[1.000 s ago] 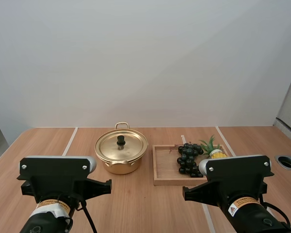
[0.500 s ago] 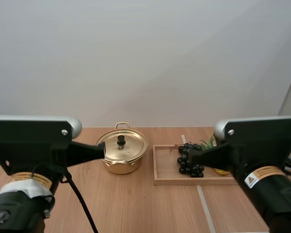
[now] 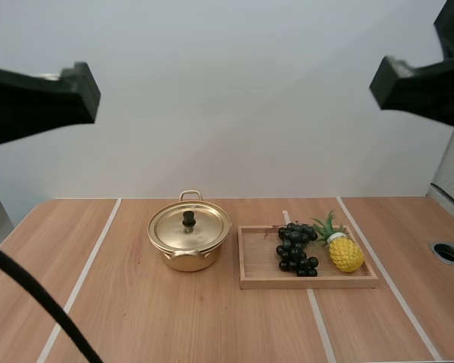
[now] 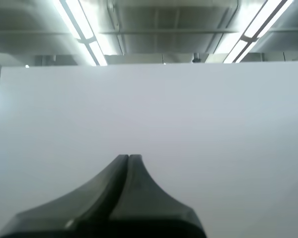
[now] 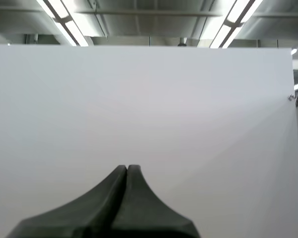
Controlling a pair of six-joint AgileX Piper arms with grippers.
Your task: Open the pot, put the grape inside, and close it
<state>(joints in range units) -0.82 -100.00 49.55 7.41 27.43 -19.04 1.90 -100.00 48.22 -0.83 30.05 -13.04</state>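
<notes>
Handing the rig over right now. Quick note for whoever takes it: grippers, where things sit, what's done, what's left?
Left gripper: shut, on nothing.
Right gripper: shut, on nothing.
Pot stands on the table with its lid on. Grapes lie in the wooden tray to the pot's right, beside a pineapple.
Done: nothing yet.
Left: lift the lid, put the grapes in the pot, set the lid back on.

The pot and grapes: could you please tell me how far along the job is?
Nothing looks done: the lid sits on the pot, and the grapes lie in the wooden tray beside a pineapple. Nothing is in hand: the left gripper and right gripper are shut, empty. Left: lifting the lid, loading the grapes, closing.
</notes>
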